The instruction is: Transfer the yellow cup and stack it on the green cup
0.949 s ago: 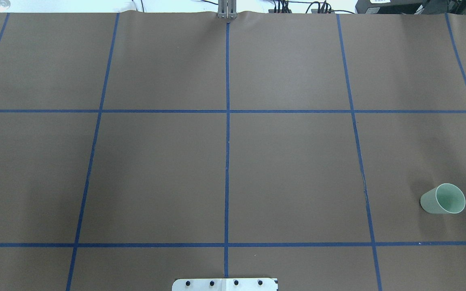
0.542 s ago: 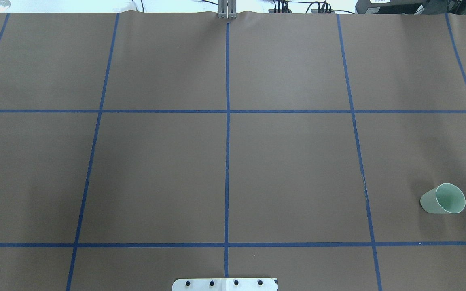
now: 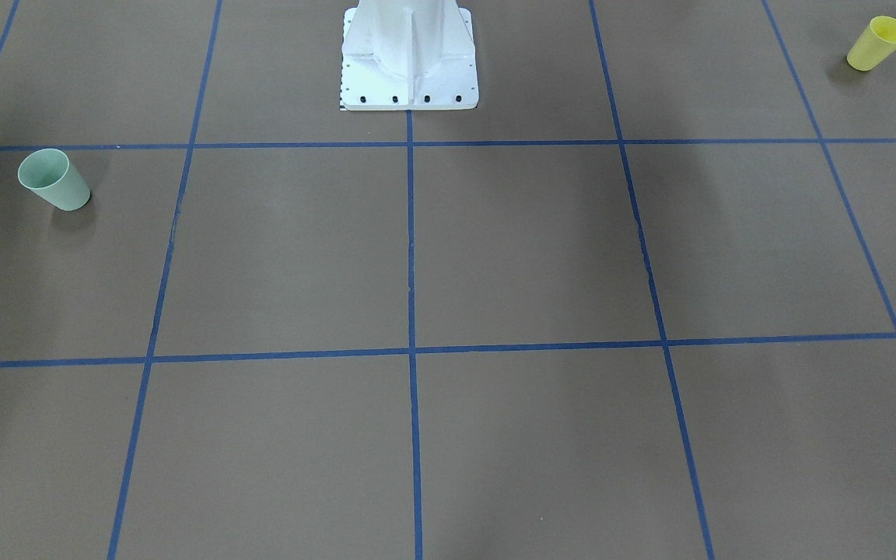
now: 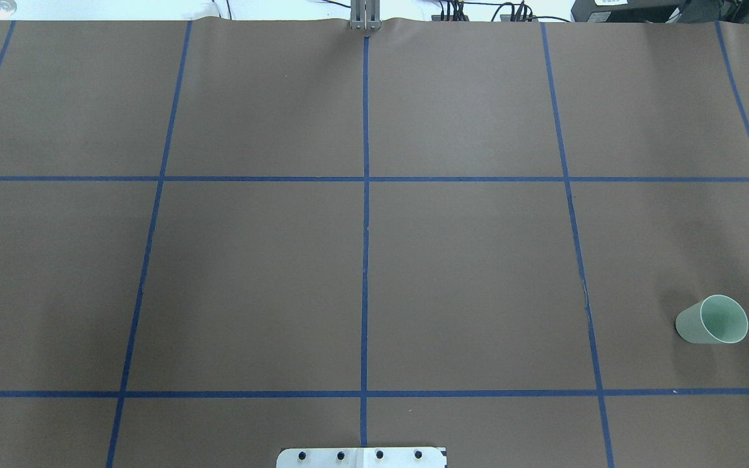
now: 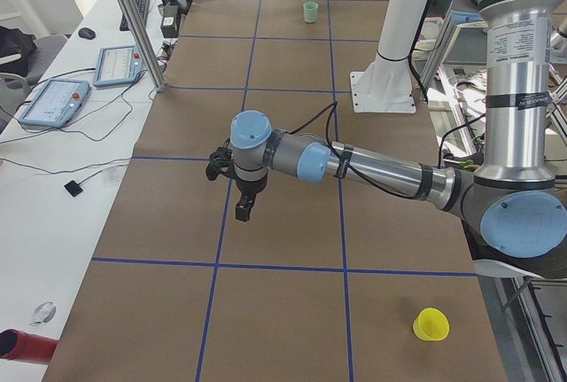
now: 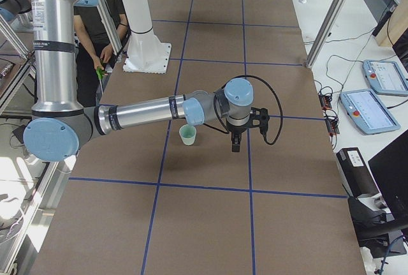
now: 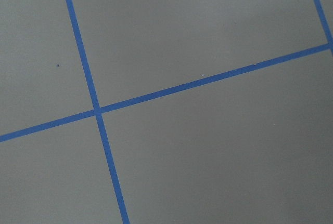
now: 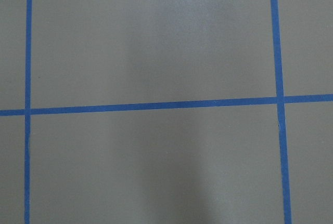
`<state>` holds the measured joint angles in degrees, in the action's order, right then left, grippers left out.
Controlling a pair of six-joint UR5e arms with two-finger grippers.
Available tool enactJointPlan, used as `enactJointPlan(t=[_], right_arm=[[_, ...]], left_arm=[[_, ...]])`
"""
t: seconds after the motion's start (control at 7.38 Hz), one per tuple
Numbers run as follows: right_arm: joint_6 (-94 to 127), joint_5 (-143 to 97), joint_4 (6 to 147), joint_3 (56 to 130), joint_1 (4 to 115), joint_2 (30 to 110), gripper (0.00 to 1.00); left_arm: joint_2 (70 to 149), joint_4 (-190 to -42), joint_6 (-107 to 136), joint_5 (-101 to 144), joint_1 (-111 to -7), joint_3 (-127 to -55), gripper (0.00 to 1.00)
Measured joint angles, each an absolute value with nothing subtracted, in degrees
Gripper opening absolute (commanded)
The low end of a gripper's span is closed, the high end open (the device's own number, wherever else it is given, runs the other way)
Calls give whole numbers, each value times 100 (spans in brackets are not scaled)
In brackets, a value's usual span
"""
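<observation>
Yellow cup [image 3: 877, 43], bright, plain, tapered, upright, far from green cup [image 3: 54, 180]

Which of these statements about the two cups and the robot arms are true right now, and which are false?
1. The yellow cup sits inside the green cup. False: they stand far apart, at opposite ends of the table.
2. Both cups stand upright, open end up. True.
3. The left gripper is holding the yellow cup. False: that cup stands on the table, apart from the gripper.
4. The green cup is on the right arm's side of the table. True.
</observation>
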<state>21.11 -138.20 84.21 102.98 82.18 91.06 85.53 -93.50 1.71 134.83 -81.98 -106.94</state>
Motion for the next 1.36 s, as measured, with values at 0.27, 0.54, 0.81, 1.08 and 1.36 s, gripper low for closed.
enactJointPlan(t=[0.27,0.54,0.81,1.08,1.36], right_arm=[[2136,-13838,8394,10383,8218,9107,100],[2150,-13888,8386,10460,8212,9119,100],[2157,-13902,8354,10480,8198,9112,100],[2171,-13896,8153,10446,8128,9106,100],[2176,-13877,8061,10368,8064,9101,100]], left_arm=[[8526,-9342,752,13473,-8189,-10700,100],[8460,-9330,2448,13438,-8155,-10735,100],[8267,-9326,3696,13359,-8142,-10744,100],[8049,-9325,4360,12932,-8124,-10754,100],[7991,-9325,5548,12324,-7854,-10757,100]])
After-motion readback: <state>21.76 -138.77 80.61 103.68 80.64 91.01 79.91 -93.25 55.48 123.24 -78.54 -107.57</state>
